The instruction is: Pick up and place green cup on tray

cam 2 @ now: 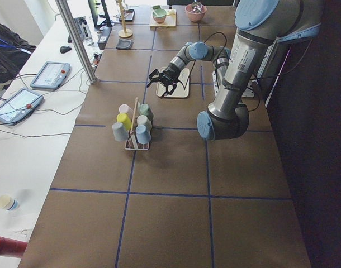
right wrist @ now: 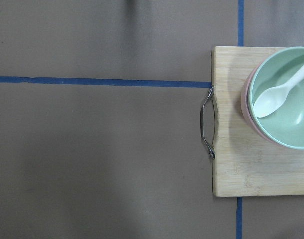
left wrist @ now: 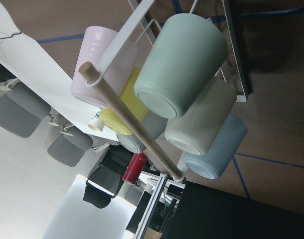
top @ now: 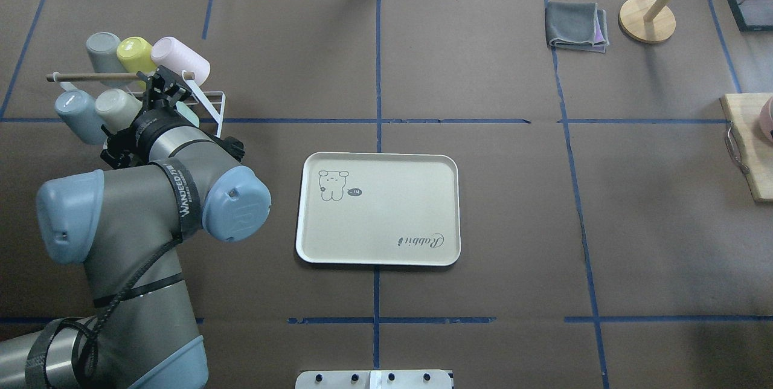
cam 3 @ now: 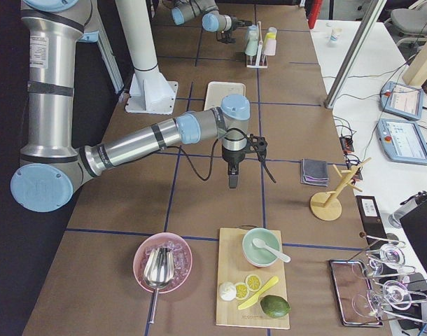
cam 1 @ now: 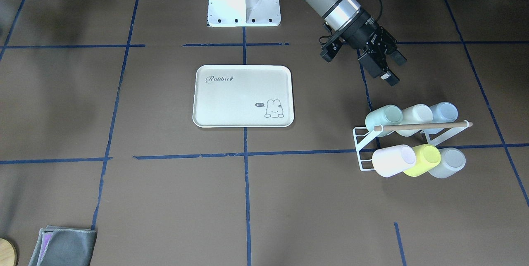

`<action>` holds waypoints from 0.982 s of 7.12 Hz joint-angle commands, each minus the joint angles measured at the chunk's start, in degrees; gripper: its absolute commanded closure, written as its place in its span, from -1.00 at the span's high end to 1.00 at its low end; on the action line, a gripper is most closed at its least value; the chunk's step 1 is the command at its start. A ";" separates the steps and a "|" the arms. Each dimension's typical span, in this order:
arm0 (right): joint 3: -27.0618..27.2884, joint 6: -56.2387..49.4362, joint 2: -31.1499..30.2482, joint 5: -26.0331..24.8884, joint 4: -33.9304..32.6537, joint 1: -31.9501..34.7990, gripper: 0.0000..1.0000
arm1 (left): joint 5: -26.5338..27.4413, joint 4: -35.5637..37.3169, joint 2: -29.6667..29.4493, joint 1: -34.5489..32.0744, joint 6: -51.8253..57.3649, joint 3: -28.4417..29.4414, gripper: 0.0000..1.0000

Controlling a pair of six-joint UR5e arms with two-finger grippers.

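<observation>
Mint-green and matte, the small handleless plastic tumbler point(cam 1: 384, 116) is carried upside down at a slant by the white wire rack with a wooden dowel point(cam 1: 421, 126). It is set at the tray-ward end of the row nearer the robot. A cream cup point(cam 1: 415, 114) and a pale blue cup point(cam 1: 444, 112) are lined up beside it. The other row is filled by a pink cup point(cam 1: 392, 160), a yellow cup point(cam 1: 425, 159) and a grey cup point(cam 1: 449, 162).

In the front-facing view the cream-white rectangular tray with "Rabbit" script point(cam 1: 239, 105) is laid flat at about 9 o'clock of the rack, well apart from it.

The left arm is bent at the elbow and stretched toward the rack, its wrist tilted downward. The left gripper point(cam 1: 393, 67) is held at 12 o'clock of the tumbler, near but not touching, with its fingers spread.

The right arm is extended low over the table, and the right gripper point(cam 3: 232, 178) is pointed straight down near a wooden cutting board point(right wrist: 236, 169). Whether its fingers are parted cannot be told.
</observation>
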 commanded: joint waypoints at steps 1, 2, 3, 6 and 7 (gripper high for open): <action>-0.29 0.10 0.03 0.83 0.00 0.04 1.00 | 3.04 0.04 -0.11 3.35 3.36 4.81 0.99; -0.55 0.19 0.03 1.01 0.00 0.04 1.00 | 3.40 0.04 -0.37 4.67 3.27 7.01 0.99; -0.64 0.27 0.03 1.01 0.00 0.04 1.00 | 4.19 -0.05 -0.63 4.77 3.27 8.43 0.99; -0.73 0.36 0.03 1.10 0.00 0.04 1.00 | 6.83 -0.05 -1.78 4.69 3.36 15.98 0.99; -0.73 0.45 0.03 1.10 0.00 0.04 1.00 | 7.27 -0.49 -1.95 4.77 3.27 18.00 0.99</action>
